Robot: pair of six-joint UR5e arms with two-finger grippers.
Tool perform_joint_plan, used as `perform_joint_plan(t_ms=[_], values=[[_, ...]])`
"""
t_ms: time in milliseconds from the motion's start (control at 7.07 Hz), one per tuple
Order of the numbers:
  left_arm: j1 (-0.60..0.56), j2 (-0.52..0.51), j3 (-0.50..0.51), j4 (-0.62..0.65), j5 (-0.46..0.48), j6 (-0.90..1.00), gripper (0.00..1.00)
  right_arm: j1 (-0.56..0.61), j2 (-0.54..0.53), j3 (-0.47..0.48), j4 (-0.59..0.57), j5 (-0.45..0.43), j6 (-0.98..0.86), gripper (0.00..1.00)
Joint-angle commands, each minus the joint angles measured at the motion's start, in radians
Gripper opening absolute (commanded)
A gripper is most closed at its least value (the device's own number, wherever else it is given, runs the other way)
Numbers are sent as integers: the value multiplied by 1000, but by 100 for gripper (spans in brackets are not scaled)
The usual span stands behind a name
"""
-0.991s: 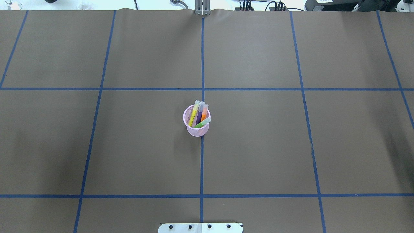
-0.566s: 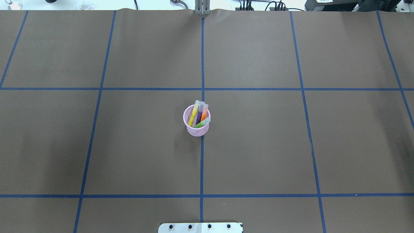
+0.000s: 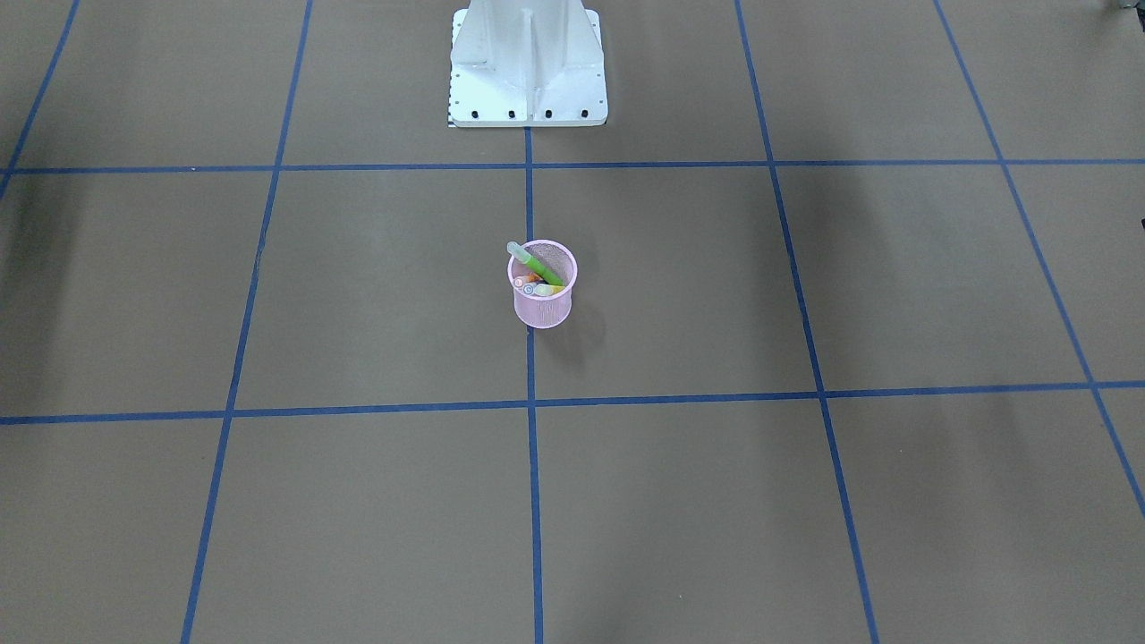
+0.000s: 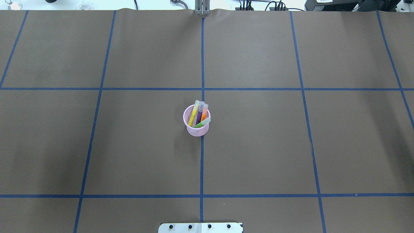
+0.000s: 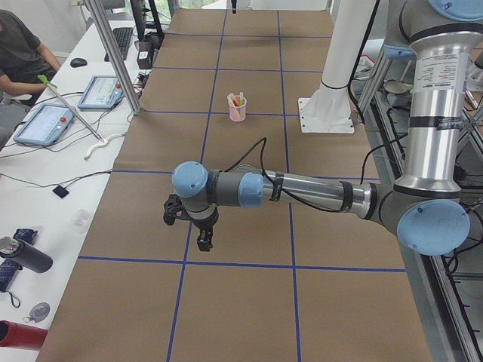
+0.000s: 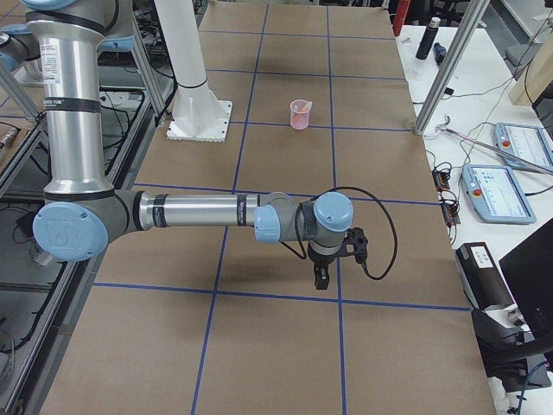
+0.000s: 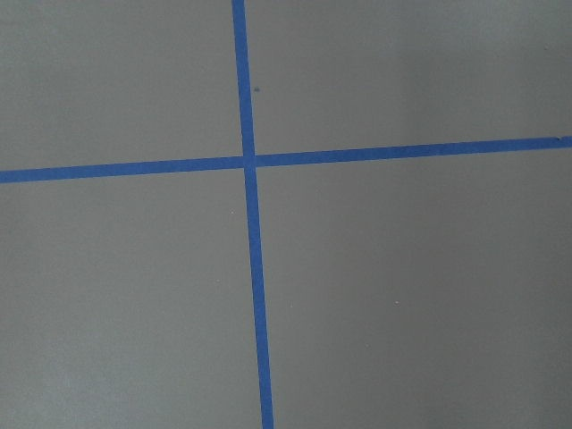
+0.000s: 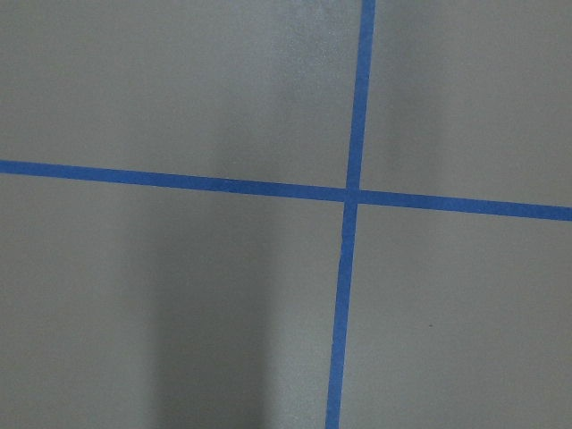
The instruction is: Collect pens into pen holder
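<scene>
The pink mesh pen holder (image 4: 197, 130) stands upright at the table's middle; it also shows in the front view (image 3: 543, 310). Inside it stand a yellow pen (image 4: 194, 114), a purple pen (image 4: 199, 117) and an orange pen (image 4: 204, 115), leaning on the far rim. The green pen (image 4: 201, 123) lies slanted across the rim, also seen in the front view (image 3: 539, 266). My left gripper (image 5: 204, 241) hangs over bare table far from the cup. My right gripper (image 6: 320, 278) does the same on the other side. I cannot tell whether either is open or shut. Both wrist views show only brown paper and blue tape.
The white robot pedestal (image 3: 528, 63) stands behind the cup at the table's near edge (image 4: 200, 227). Blue tape lines divide the brown table cover. Desks with tablets (image 5: 45, 124) and bottles (image 5: 23, 256) line the table's far side.
</scene>
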Motion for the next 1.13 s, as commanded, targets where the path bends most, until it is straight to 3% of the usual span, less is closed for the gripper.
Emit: perform_joint_plan(t_ms=[0, 425, 991], values=[[2, -1, 6, 5, -3, -8, 100, 12, 62, 4, -107, 2, -25, 99], [1, 1, 10, -4, -3, 5, 100, 28, 58, 105, -211, 2, -22, 99], [-77, 4, -3, -35, -4, 9, 100, 28, 33, 78, -168, -35, -27, 99]])
